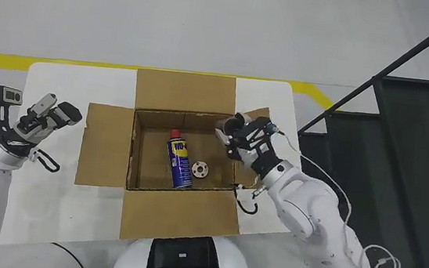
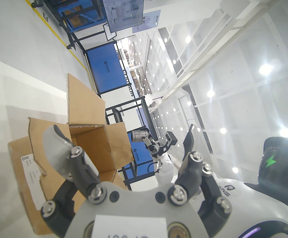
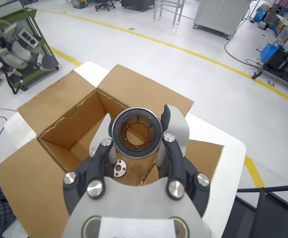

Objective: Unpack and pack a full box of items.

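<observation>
An open cardboard box (image 1: 105, 156) stands on the white table (image 1: 79, 76), its flaps folded out. Inside lie a blue and yellow spray can (image 1: 180, 158) with a red cap and a small metal flange (image 1: 200, 169). My right gripper (image 1: 230, 133) is above the box's right edge, shut on a metal bearing ring (image 3: 137, 132) with a dark rim; the flange (image 3: 119, 168) lies below it on the box floor. My left gripper (image 1: 53, 113) is off the box's left side over the table, open with nothing in it. Its fingers (image 2: 59, 143) stand wide apart beside the box (image 2: 94, 139).
A black metal stair frame (image 1: 404, 122) stands just right of the table. A yellow floor line (image 1: 64, 64) runs behind the table. Bare table lies left of the box (image 1: 35, 194) and at the far right corner.
</observation>
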### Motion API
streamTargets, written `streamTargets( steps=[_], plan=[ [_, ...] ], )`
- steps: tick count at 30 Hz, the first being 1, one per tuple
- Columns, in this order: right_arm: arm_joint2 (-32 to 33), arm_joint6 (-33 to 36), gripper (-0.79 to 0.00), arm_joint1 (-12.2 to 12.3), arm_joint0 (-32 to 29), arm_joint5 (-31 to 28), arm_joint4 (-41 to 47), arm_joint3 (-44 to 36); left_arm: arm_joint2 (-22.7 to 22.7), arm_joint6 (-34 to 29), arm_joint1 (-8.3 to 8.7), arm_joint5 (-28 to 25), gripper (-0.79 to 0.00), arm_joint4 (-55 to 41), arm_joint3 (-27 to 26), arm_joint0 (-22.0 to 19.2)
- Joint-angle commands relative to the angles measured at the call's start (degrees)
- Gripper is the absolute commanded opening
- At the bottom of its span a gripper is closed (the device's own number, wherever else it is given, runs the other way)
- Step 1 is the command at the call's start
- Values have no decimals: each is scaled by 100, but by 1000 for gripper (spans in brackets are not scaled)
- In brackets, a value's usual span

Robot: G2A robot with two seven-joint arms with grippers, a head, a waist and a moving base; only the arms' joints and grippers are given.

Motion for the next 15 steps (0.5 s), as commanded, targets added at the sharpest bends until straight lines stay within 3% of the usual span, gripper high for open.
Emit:
streamTargets(
  steps=[1, 8, 15],
  plan=[
    [-370, -24, -785, -46, 219, 131, -297, 300, 0, 1, 0, 0, 0, 0, 0, 0],
    [-1179, -99, -785, -225, 913, 506, -851, 1345, 0, 1, 0, 0, 0, 0, 0, 0],
    [-1179, -99, -785, -225, 913, 506, -851, 1345, 0, 1, 0, 0, 0, 0, 0, 0]
  ],
)
